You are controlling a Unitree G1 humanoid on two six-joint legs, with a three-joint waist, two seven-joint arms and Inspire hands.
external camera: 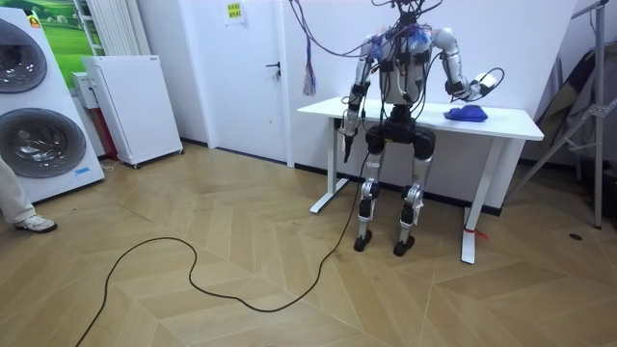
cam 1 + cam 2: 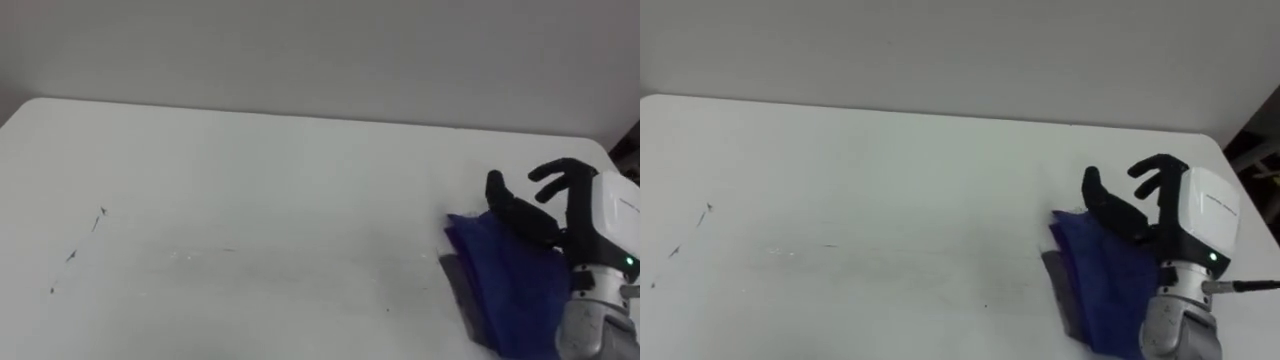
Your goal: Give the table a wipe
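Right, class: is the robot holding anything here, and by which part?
Nothing is held. The right hand, fingers relaxed, hovers above the crumpled blue cloth lying on the white table; the left hand hangs at its side.

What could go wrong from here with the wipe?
The right hand sits open over the crumpled dark blue cloth, not gripping it, so a sweep may slip off. The cloth lies near the right end of the white table and could be pushed off. The small dark marks are far left, possibly a long reach.
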